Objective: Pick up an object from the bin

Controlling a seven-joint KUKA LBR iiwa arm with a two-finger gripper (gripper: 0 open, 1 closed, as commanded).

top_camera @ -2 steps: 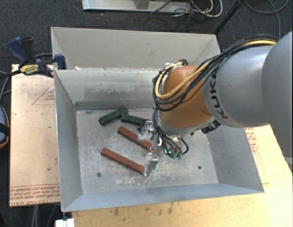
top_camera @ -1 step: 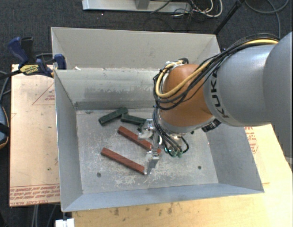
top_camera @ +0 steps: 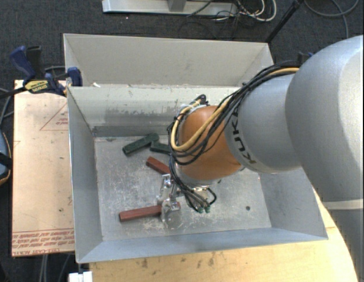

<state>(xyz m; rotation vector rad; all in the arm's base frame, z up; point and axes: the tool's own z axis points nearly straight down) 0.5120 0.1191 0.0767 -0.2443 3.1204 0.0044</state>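
Note:
My gripper (top_camera: pixel 169 209) reaches down to the bin floor near the front, its metal fingers at the right end of a flat reddish-brown bar (top_camera: pixel 140 214) that lies along the front of the floor. The fingertips touch or straddle that end; I cannot tell which. A second, shorter reddish-brown piece (top_camera: pixel 158 165) lies just behind the gripper, partly under the arm's orange cover. Farther back a dark green bar (top_camera: pixel 140 145) rests at a slant near the back wall, with another dark piece (top_camera: pixel 161 148) beside it.
The arm and its orange cover with cables hang over the middle and right of the bin, hiding the floor below. The bin's sloped walls rise close on all sides; bare floor shows at the left and front right.

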